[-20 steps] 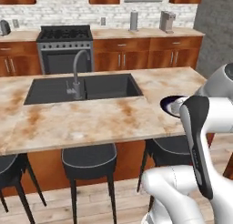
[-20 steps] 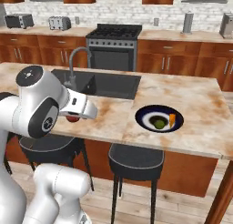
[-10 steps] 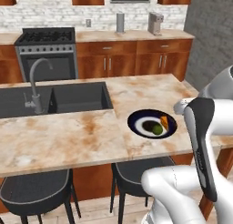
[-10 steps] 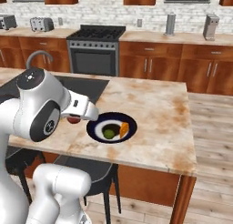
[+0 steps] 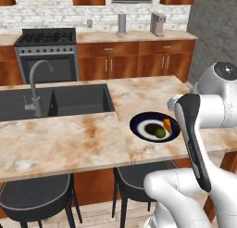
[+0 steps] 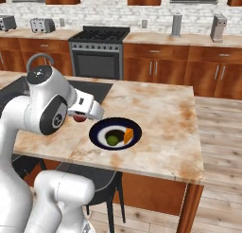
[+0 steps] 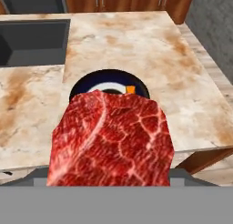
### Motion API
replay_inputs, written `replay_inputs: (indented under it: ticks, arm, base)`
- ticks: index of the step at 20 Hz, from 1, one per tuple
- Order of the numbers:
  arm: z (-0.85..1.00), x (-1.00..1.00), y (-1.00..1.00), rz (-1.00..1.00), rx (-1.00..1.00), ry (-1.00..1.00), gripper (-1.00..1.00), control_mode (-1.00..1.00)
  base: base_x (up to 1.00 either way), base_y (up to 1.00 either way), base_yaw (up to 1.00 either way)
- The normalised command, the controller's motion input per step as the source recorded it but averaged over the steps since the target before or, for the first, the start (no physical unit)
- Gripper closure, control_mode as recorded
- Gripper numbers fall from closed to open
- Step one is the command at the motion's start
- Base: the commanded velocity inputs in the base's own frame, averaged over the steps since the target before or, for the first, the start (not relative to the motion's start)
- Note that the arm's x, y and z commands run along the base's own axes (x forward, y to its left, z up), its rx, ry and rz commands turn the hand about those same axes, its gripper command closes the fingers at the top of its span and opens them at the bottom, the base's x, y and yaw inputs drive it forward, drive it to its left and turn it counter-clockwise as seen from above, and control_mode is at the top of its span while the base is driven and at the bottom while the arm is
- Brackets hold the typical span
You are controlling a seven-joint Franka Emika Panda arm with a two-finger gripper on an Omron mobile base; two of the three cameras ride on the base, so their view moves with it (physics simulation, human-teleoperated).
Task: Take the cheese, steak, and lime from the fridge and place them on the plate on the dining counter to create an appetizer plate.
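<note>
Now the pincer (image 6: 81, 114), grasping the marbled red steak chunk (image 7: 111, 139), has arrived beside the navy-rimmed round plate (image 6: 101, 127) on the marbled counter (image 6: 160, 123); placing comes next.

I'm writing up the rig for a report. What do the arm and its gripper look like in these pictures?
The arm is glossy white, built of rounded, bulbous links. Its joints show as dark grey round caps with small pale markings, and a dark strip runs along one link in the left base view. The hand is a white block. No cables show. The gripper's fingers are too hidden to describe.
</note>
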Motion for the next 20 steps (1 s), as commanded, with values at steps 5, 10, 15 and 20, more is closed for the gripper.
replay_inputs:
  ticks: [5, 10, 15, 20]
  arm:
    - [-0.58, 0.62, 0.37, -0.16, 0.00, 0.10, 1.00, -1.00]
    - [-0.59, 0.74, 0.23, -0.23, 0.03, 0.23, 1.00, -1.00]
    - [-0.53, 0.85, 0.00, -0.26, 0.08, 0.26, 1.00, -1.00]
    - [-0.53, 0.79, 0.00, -0.20, 0.07, 0.20, 1.00, -1.00]
  base:
    - [0.00, 0.00, 0.00]
    - [0.00, 0.00, 0.00]
    - [0.00, 0.00, 0.00]
    - [0.00, 0.00, 0.00]
